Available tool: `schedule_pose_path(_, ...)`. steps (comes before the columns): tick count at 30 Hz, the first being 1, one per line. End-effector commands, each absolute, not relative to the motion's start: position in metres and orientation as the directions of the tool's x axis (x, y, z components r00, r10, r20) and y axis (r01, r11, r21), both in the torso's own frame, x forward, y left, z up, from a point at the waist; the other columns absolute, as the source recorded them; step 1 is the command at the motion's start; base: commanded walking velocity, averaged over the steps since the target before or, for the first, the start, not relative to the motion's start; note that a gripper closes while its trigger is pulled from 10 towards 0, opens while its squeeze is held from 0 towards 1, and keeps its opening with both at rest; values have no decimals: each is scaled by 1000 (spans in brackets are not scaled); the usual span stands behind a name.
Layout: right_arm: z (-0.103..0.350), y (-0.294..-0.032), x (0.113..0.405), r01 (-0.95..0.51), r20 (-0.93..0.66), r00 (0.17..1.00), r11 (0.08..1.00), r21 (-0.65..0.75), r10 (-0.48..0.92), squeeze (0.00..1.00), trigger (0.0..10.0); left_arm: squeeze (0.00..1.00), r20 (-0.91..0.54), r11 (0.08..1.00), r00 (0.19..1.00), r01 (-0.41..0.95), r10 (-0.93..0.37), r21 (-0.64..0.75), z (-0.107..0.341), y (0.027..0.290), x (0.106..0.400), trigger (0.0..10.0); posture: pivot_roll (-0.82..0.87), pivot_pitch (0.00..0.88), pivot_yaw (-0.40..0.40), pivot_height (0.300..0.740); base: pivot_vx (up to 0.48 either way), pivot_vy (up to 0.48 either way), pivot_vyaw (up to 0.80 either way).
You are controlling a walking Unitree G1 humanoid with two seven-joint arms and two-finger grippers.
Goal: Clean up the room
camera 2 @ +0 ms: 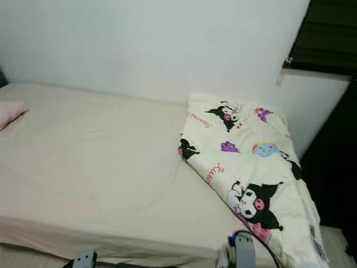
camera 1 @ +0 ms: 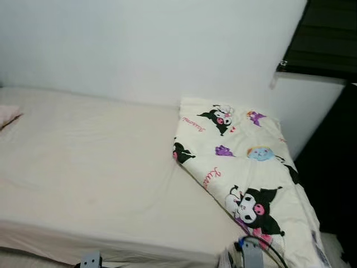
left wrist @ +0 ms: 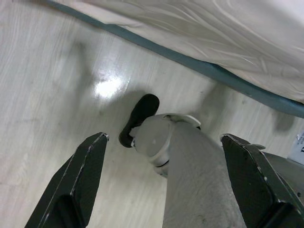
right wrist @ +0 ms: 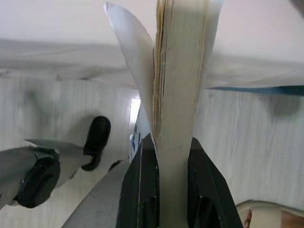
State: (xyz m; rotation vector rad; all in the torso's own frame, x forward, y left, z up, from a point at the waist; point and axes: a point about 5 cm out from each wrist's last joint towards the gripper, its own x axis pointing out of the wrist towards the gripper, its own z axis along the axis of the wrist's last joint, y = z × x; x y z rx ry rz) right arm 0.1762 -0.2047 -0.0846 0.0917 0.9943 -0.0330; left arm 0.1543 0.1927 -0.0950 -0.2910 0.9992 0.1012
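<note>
Clamped edge-on between the right gripper (right wrist: 171, 185)'s fingers (right wrist: 137, 190) is a thin book (right wrist: 183, 71), its pages fanning above the black tips, so the grip looks meant for carrying it off, a fair step in tidying the room. Left gripper (left wrist: 166, 180) hangs low over the pale wood floor (left wrist: 47, 95), fingers spread wide with nothing between them, seemingly idle. Beyond lies the bed (camera 1: 83, 167) with a cream sheet; at its right end a folded quilt (camera 1: 245, 167) printed with cartoon figures rests against the wall, likely already put in order. Red script on the quilt is too small to read
</note>
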Motion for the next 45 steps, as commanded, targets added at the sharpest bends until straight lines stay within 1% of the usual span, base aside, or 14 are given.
schedule_pose_path(1, -84, -204, 178, 93, -829, 560, 993, 78, 13, 0, 10000, 0, -853, 958, 518, -206, -66, -199, -97, 190, 150, 10000, 32, 0, -96, 740, 0, 0, 544)
schedule_pose_path(6, -76, -207, 191, 84, -787, 617, 993, 87, 17, 0, 10000, 0, -860, 961, 505, -198, -67, -191, -98, 190, 147, 10000, 26, 0, -90, 740, -396, 276, 543)
schedule_pose_path(7, -69, -208, 203, 55, -758, 651, 995, 87, 30, 0, 10000, 0, -858, 961, 510, -202, -62, -189, -98, 191, 147, 10000, 28, 0, -92, 740, 0, 0, 544)
schedule_pose_path(12, -60, -207, 217, 27, -724, 688, 995, 92, 49, 0, 10000, 0, -858, 963, 511, -198, -61, -186, -98, 191, 147, 10000, 29, 0, -93, 740, 0, 0, 544)
schedule_pose_path(15, -35, -198, 255, -60, -618, 776, 990, 125, 125, 0, 10000, 0, -857, 966, 511, -185, -65, -183, -98, 192, 148, 10000, 34, 0, -95, 740, 0, 0, 542)
schedule_pose_path(16, -27, -195, 264, -83, -587, 796, 988, 131, 145, 0, 10000, 0, -857, 966, 511, -183, -65, -183, -98, 192, 148, 10000, 34, 0, -94, 740, 0, 0, 544)
schedule_pose_path(17, -27, -195, 264, -83, -587, 796, 988, 131, 145, 0, 10000, 0, -857, 966, 511, -183, -65, -183, -98, 192, 148, 10000, 34, 0, -94, 740, 0, 0, 544)
schedule_pose_path(19, -12, -188, 282, -124, -516, 836, 981, 150, 185, 0, 10000, 0, -857, 967, 511, -179, -66, -181, -98, 192, 148, 10000, 37, 0, -93, 740, 0, 0, 544)
schedule_pose_path(21, -12, -188, 282, -124, -516, 836, 981, 150, 185, 0, 10000, 0, -857, 967, 511, -179, -66, -181, -98, 192, 148, 10000, 37, 0, -93, 740, 0, 0, 544)
schedule_pose_path(29, 15, -173, 307, -200, -394, 884, 965, 168, 252, 0, 10000, 0, -858, 971, 510, -164, -67, -173, -98, 192, 147, 10000, 35, 0, -89, 740, 0, 0, 543)
schedule_pose_path(32, 15, -173, 307, -200, -394, 884, 965, 168, 252, 0, 10000, 0, -858, 971, 510, -164, -67, -173, -98, 192, 147, 10000, 35, 0, -89, 740, 0, 0, 538)
schedule_pose_path(35, 21, -166, 313, -235, -364, 887, 956, 174, 284, 0, 10000, 0, -853, 972, 516, -153, -75, -178, -97, 192, 148, 10000, 36, 0, -91, 740, 0, 0, 542)
schedule_pose_path(39, 16, -153, 307, -308, -374, 859, 937, 167, 349, 0, 10000, 0, -849, 972, 520, -141, -89, -188, -97, 190, 150, 10000, 34, 0, -89, 740, 447, 0, 542)
schedule_pose_path(45, 14, -151, 305, -322, -364, 854, 927, 191, 372, 0, 10000, 0, -852, 972, 516, -139, -92, -189, -97, 190, 148, 10000, 34, 0, -88, 740, 480, 0, 541)
